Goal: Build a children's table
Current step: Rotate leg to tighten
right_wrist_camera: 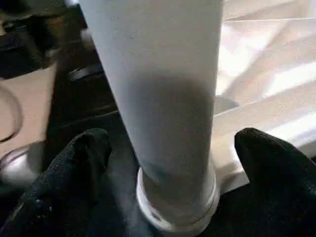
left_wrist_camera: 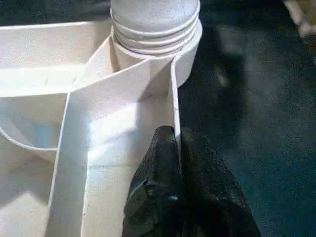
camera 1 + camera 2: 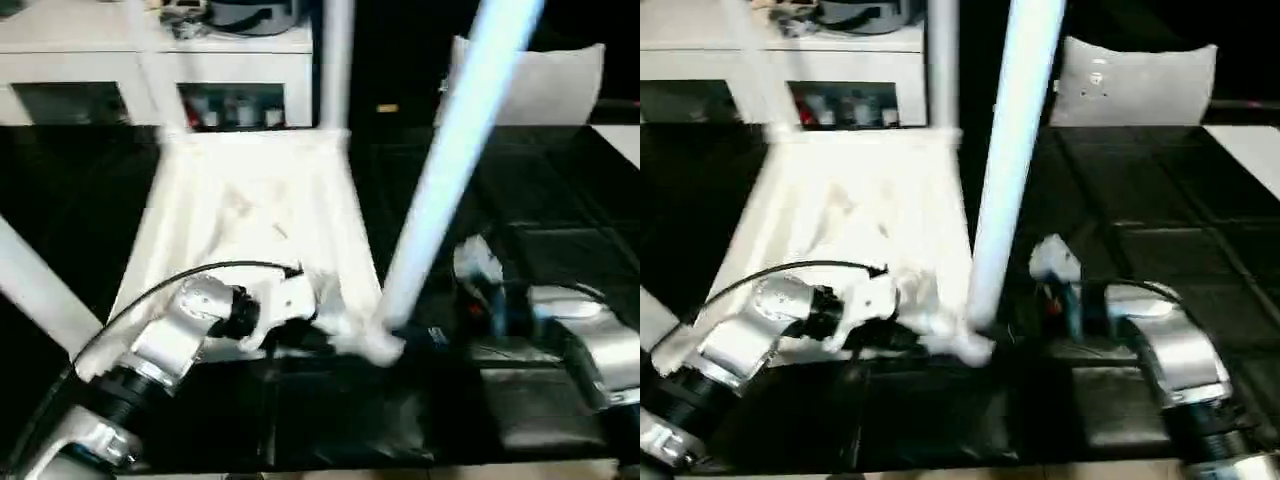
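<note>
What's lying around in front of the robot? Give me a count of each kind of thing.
tabletop: 1
legs: 4
grey cushion: 1
Total: 6
</note>
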